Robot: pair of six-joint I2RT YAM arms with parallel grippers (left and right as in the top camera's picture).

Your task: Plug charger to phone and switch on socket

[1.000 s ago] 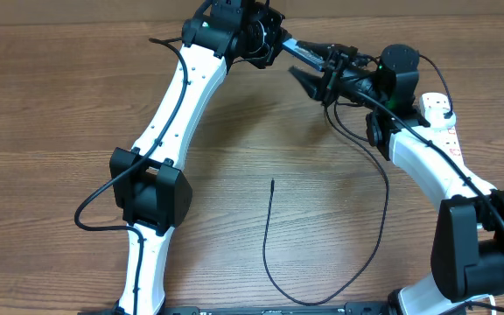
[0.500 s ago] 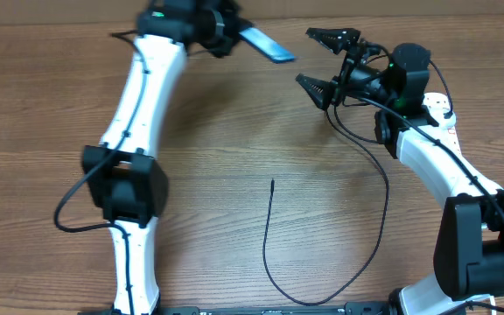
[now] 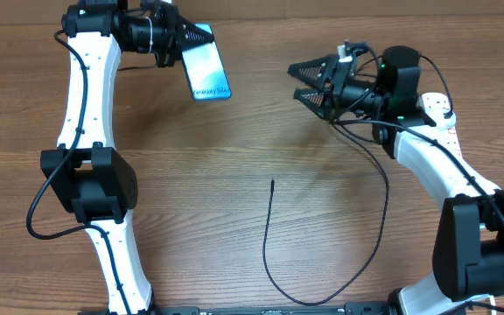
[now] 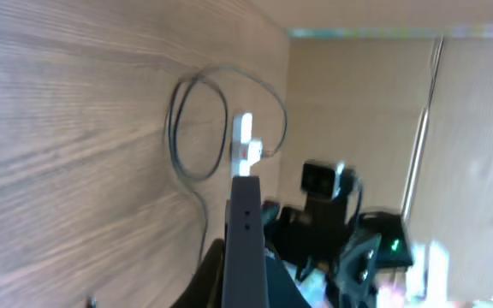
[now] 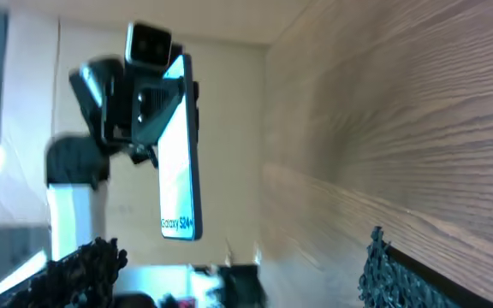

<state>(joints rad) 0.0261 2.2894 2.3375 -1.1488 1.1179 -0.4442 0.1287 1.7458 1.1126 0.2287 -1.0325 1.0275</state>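
Observation:
My left gripper (image 3: 185, 42) is shut on one end of the phone (image 3: 207, 71) and holds it in the air at the far left, its cyan screen facing up. In the left wrist view the phone (image 4: 246, 224) shows edge-on between the jaws. In the right wrist view it (image 5: 178, 158) hangs from that gripper. My right gripper (image 3: 308, 81) is open and empty, pointing left towards the phone, well apart from it. The charger (image 3: 267, 238) lies looped on the table, its connector tip (image 3: 272, 182) free at the centre. The socket (image 3: 441, 112) lies at the far right, mostly under my right arm.
The wooden table's far edge (image 3: 339, 17) runs just behind both grippers. The cable loop (image 4: 197, 128) and the socket (image 4: 245, 147) show in the left wrist view. The right arm's base (image 3: 363, 307) stands at the front right, the left arm's (image 3: 90, 184) at the front left.
My left arm has swung left, away from the right gripper, carrying the phone and turning its screen upward. My right gripper has rotated in place and stays open.

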